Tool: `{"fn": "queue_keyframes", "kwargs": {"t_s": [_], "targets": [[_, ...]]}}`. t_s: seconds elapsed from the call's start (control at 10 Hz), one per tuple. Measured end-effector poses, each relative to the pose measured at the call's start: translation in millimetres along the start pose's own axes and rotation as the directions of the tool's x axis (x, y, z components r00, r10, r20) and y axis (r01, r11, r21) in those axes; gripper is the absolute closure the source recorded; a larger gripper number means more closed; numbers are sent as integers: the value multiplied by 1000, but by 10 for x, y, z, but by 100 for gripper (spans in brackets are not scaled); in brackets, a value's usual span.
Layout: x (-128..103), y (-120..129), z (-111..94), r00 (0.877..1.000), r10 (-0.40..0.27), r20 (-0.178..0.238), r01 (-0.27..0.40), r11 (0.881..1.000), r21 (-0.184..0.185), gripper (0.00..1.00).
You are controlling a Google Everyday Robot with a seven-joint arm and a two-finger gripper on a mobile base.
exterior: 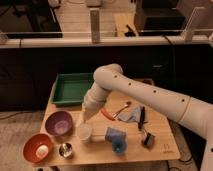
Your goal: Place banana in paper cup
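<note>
The white paper cup (84, 133) stands upright on the wooden table (160, 131), near the front, between the purple bowl and a blue cup. My gripper (83, 118) hangs at the end of the white arm, pointing down, directly above the cup's rim and a little to its left. A pale elongated shape at the gripper's lower end may be the banana; I cannot tell it apart from the gripper. No banana lies anywhere else on the table.
A green tray (71, 88) sits at the back left. A purple bowl (59, 123), a red bowl (37, 148) and a small metal cup (65, 149) are at the front left. A blue cup (116, 139) on its side, a red-orange slender item (107, 114), a spoon (123, 107), a grey cloth (131, 116) and a black brush (141, 119) lie to the right.
</note>
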Motion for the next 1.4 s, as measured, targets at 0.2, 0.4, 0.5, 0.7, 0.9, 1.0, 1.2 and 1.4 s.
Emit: {"fn": "queue_keyframes", "kwargs": {"t_s": [0.2,0.4,0.5,0.7,0.9,1.0,1.2,1.4], "targets": [[-124,-26,15,1000,-30,6,30,999,28,100],[-252,-76,61,997,-69,23,67,996,52,100],[-299,-83,82,996,-79,32,77,995,64,100],[-401,-49,100,995,-95,43,90,992,90,100],[-548,-54,127,987,-152,56,144,983,117,99],[-612,-48,138,983,-177,55,169,977,129,93],[-687,-63,169,974,-221,54,212,967,138,74],[-710,-64,199,969,-245,40,238,961,138,54]]}}
